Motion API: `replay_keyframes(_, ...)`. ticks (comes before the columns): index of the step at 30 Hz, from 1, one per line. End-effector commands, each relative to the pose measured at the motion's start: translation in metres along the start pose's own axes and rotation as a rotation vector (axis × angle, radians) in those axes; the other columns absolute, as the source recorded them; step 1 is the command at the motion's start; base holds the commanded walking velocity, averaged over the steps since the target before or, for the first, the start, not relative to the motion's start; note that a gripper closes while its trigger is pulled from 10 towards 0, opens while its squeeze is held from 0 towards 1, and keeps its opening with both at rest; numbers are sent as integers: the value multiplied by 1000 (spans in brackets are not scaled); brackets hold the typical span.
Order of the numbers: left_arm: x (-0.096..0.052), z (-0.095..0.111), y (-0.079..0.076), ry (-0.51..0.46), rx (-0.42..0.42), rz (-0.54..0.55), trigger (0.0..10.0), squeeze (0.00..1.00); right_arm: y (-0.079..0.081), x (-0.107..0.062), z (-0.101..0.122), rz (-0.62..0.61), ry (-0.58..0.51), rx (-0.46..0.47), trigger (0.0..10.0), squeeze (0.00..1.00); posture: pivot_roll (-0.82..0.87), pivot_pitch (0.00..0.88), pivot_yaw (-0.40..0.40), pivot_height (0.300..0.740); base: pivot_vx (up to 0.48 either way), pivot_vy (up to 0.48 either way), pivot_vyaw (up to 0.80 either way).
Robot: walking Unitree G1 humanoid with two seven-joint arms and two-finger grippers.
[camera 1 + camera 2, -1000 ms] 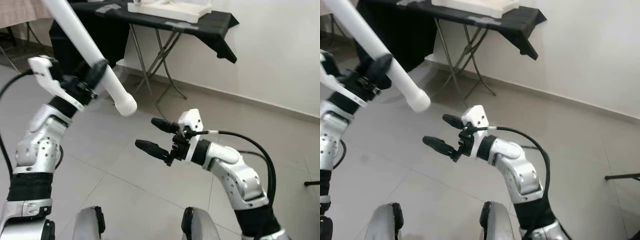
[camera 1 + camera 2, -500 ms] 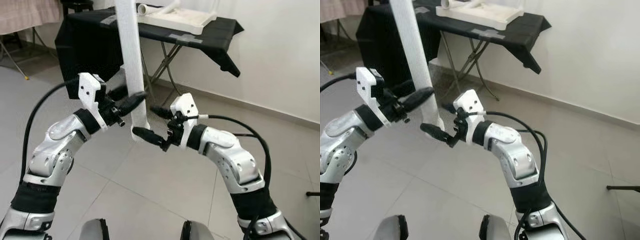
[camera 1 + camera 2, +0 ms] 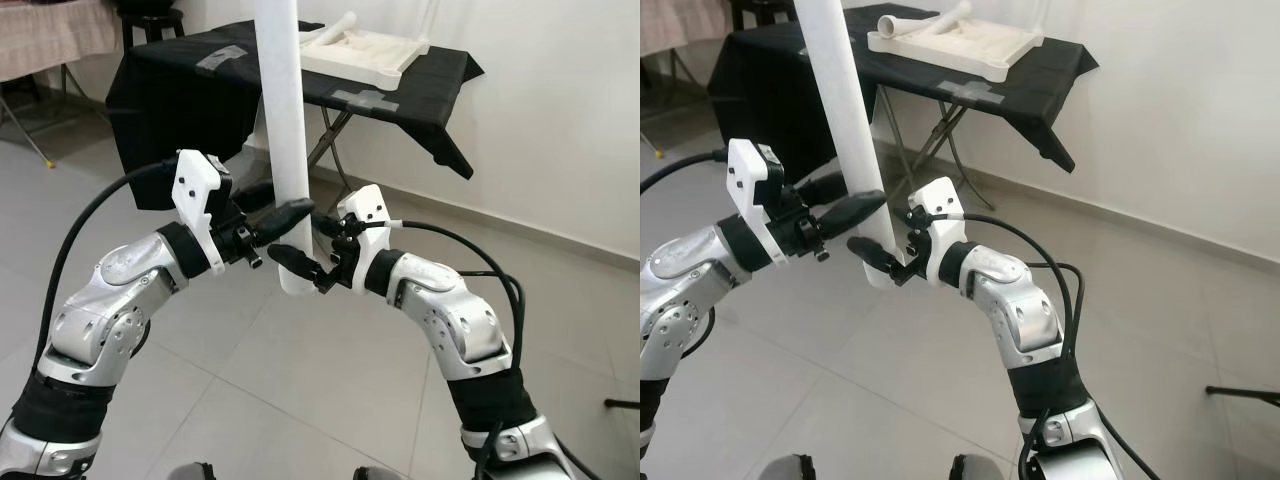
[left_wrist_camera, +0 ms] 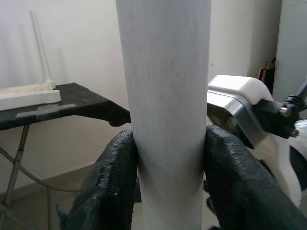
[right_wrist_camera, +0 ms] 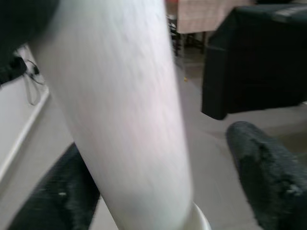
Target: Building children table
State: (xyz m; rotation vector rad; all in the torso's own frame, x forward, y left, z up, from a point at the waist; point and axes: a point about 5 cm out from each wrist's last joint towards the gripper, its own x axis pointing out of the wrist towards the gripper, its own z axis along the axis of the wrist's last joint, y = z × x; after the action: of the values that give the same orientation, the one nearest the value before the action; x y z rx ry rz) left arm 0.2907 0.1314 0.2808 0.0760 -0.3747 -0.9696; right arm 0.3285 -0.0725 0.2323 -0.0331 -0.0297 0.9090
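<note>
Left eye view shows the white table leg (image 3: 285, 130) standing nearly upright at the middle of the frame, its rounded lower end hanging above the tiled floor (image 3: 300, 400) and its top running out at 12 o'clock. The left gripper (image 3: 272, 203), reaching in from 9 o'clock on its silver arm, has its black fingers clamped on the leg a little above the lower end. The right gripper (image 3: 310, 247), coming from 3 o'clock, sits just below it with its fingers spread on either side of the leg near its lower end; whether they touch cannot be told from this angle. Behind, toward 12 to 1 o'clock, a folding table draped in black cloth (image 3: 190, 90) carries the white tabletop (image 3: 365, 52) lying flat. Right eye view gives the same scene, with the leg toward 11 o'clock and the white wall (image 3: 1180, 100) at 2 o'clock. Left wrist view looks along the left gripper's two fingers (image 4: 108, 182), which press on opposite sides of the leg, with the right arm's white wrist housing (image 4: 240, 100) close beyond at 3 o'clock. Right wrist view is blurred: the leg crosses between the right gripper's fingers (image 5: 261, 177), which stand apart, with a clear gap on one side.
</note>
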Motion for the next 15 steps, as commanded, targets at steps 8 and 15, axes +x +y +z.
replay_keyframes(8, 4, -10, -15, 60, -40, -124, 10000, 0, 4, -7, 7, 45, -47, -30, 0, 0, -41, 0, -80, 620, 0, 0, 0)
replay_keyframes(15, 8, -10, -11, 54, -44, -110, 10000, 0, 0, -9, 5, 10, -27, -27, 0, 0, -53, 0, -71, 620, 0, 0, 0)
